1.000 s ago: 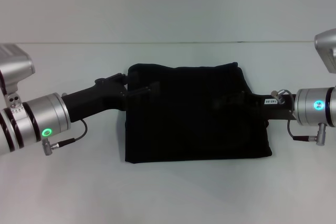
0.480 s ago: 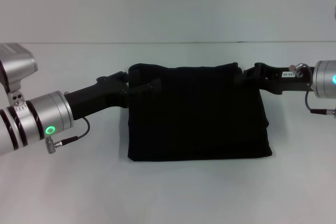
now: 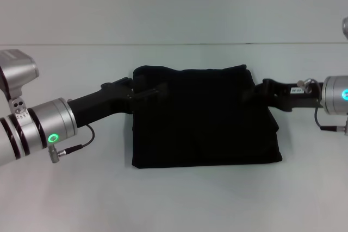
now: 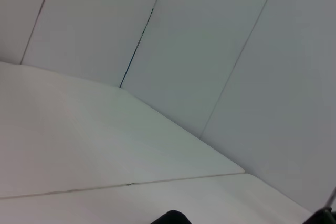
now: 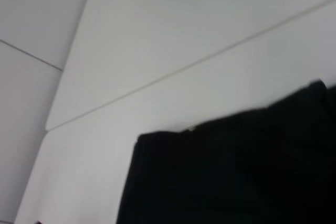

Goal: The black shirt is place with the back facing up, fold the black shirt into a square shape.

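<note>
Right tool (image 3: 251, 92) lower beside black shirt (image 3: 204, 118)

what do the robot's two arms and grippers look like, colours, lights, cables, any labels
Both arms end in round silver wrist sections with a glowing green ring light each. The left gripper is matte black and angular, with black bands on the silver wrist and a thin dark cable ending in a metal plug. The right gripper is also black, with a small white label and a similar cable looping under its wrist.
</note>
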Robot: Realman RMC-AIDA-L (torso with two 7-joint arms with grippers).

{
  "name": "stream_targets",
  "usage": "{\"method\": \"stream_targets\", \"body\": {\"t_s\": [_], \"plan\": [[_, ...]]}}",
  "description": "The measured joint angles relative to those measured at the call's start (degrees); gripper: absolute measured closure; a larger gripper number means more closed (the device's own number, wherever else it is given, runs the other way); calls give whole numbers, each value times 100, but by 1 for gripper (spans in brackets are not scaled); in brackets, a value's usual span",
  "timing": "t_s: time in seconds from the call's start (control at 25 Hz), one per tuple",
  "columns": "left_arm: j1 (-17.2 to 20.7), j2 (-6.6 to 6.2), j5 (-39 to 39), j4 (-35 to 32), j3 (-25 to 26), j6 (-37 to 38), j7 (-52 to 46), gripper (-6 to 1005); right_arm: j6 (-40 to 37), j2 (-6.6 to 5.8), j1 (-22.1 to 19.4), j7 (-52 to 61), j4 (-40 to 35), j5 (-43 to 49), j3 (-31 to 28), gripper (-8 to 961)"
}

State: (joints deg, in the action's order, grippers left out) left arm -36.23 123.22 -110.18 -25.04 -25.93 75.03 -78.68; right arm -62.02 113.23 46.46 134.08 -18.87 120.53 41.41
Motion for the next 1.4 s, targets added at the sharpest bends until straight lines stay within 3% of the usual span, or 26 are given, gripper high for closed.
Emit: {"method": "stream_targets", "body": {"t_s": [0.2,0.64,1.16,1.4], "plan": [[-9,0,13,0,0,-12,-44,190,241,23,-125,-26,40,-41,-65,857],[-67,-7,13,-1,-38,-59,-44,190,238,127,-56,61,38,-57,-167,387],[-180,-11,-29,-1,-51,-360,-346,189,-196,-392,-296,254,-13,97,-119,391],[-307,4,-32,54,-88,-711,-507,190,-149,-399,-287,218,-19,176,-147,393]]}}
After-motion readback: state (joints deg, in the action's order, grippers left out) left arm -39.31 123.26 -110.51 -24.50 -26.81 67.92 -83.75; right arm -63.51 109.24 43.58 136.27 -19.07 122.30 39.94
